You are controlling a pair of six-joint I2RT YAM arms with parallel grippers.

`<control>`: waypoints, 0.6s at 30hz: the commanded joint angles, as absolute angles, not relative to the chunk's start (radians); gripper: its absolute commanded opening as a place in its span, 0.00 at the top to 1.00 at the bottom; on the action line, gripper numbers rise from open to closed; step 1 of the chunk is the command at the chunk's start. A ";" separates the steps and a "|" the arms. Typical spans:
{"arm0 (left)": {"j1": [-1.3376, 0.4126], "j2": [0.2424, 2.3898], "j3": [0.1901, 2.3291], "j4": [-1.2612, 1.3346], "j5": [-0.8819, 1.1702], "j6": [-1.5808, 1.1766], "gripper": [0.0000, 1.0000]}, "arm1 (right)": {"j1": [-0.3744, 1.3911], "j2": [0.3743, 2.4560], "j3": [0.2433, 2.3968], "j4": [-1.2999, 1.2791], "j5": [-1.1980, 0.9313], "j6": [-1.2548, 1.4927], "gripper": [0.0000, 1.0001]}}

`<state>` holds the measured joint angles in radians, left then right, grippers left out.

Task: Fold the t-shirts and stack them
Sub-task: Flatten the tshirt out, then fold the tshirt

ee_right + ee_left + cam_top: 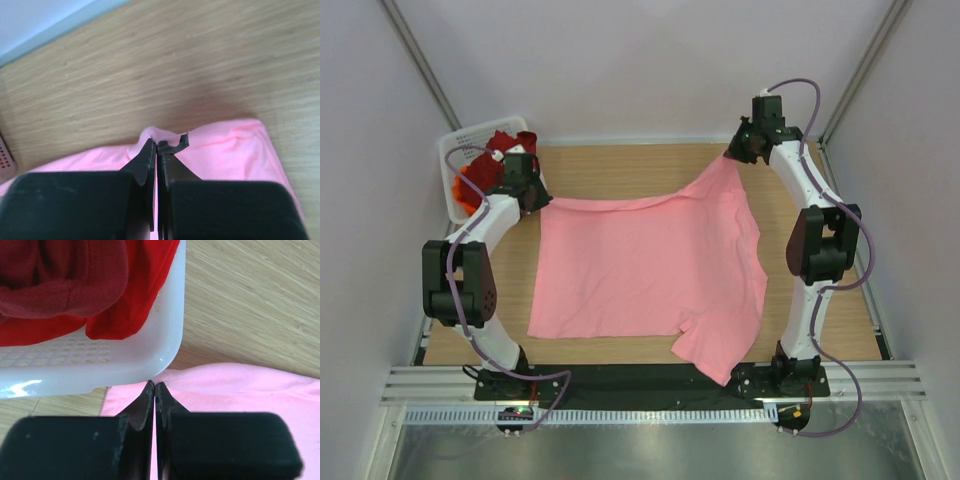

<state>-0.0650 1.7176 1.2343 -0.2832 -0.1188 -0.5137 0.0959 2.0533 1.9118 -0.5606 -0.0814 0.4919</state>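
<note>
**Status.** The light pink t-shirt [640, 265] lies spread on the counter [620, 165], with its far hem stretched between both hands.
- The left hand [154, 386] is clenched on the far-left corner at 10 o'clock.
- The right hand [156, 143] is clenched on the far-right corner at 1 o'clock. Only a small nub of cloth shows past its tips.
- The dark red t-shirt [60, 280] and the orange t-shirt [130, 305] sit in the basket [100, 370], just beside the left hand.

**Hazards, as judged from this position:**
1. Slip at the right hand. The pinch looks shallow, so a fast pull toward 6 o'clock could free the corner and leave the fold lopsided.
2. Basket strike. The left hand's tips are almost against the basket wall, so any travel toward 10 o'clock could shove it.
3. Uneven travel. If you move 1 hand ahead of the other, the hem skews and creases set in.
4. Overhang. The cloth at 5 o'clock reaches the near counter edge, and further drag could pull it off.
</note>
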 commanded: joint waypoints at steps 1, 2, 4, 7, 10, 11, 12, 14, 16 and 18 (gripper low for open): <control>-0.063 1.726 1.285 -0.330 -0.097 -0.483 1.00 | 0.097 1.953 1.896 -0.684 -0.064 0.468 0.99; -0.061 1.730 1.298 -0.350 -0.098 -0.482 1.00 | 0.095 1.941 1.890 -0.704 -0.057 0.466 0.99; -0.060 1.744 1.310 -0.414 -0.086 -0.485 1.00 | 0.095 1.910 1.872 -0.762 -0.060 0.466 0.99; -0.057 1.752 1.327 -0.485 -0.072 -0.486 1.00 | 0.083 1.905 1.873 -0.879 -0.049 0.462 0.99; -0.057 1.741 1.327 -0.526 -0.068 -0.474 1.00 | 0.057 1.875 1.829 -0.939 -0.052 0.459 0.99; -0.055 1.738 1.328 -0.538 -0.069 -0.469 1.00 | 0.048 1.858 1.818 -0.946 -0.058 0.457 0.99; -0.057 1.733 1.330 -0.554 -0.074 -0.459 1.00 | 0.040 1.850 1.801 -0.971 -0.069 0.453 0.99; -0.055 1.726 1.338 -0.590 -0.094 -0.440 1.00 | 0.022 1.833 1.789 -1.003 -0.084 0.439 0.99; -0.052 1.730 1.353 -0.636 -0.113 -0.427 1.00 | 0.012 1.829 1.787 -1.029 -0.086 0.425 0.99; -0.051 1.741 1.371 -0.672 -0.123 -0.413 1.00 | 0.012 1.824 1.778 -1.054 -0.100 0.420 0.99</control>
